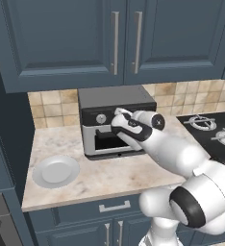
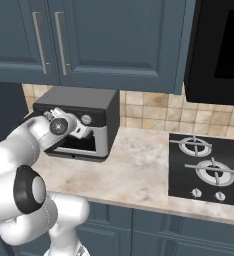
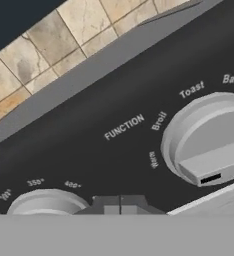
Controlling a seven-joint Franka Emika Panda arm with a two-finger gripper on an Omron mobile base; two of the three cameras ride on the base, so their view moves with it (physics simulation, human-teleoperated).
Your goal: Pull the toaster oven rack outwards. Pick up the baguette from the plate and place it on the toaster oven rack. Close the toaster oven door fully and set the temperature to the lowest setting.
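The toaster oven (image 1: 115, 97) (image 2: 84, 97) stands on the counter against the tiled wall. Its door (image 1: 91, 139) (image 2: 79, 145) looks upright against the front, partly covered by my arm. My gripper (image 1: 118, 114) (image 2: 80, 128) (image 3: 120, 206) is shut at the black control strip, with nothing seen between its fingers. In the hand view its tips sit just right of the temperature knob (image 3: 48, 202), and the function knob (image 3: 209, 142) is to the upper right. The white plate (image 1: 56, 171) lies bare at the counter's front left. The baguette and the rack are hidden.
A gas hob (image 1: 215, 132) (image 2: 209, 167) fills the counter to the right of the oven. Blue upper cabinets (image 1: 119, 38) hang low above the oven. A black appliance (image 2: 219, 50) hangs over the hob. Open counter (image 2: 139, 165) lies between oven and hob.
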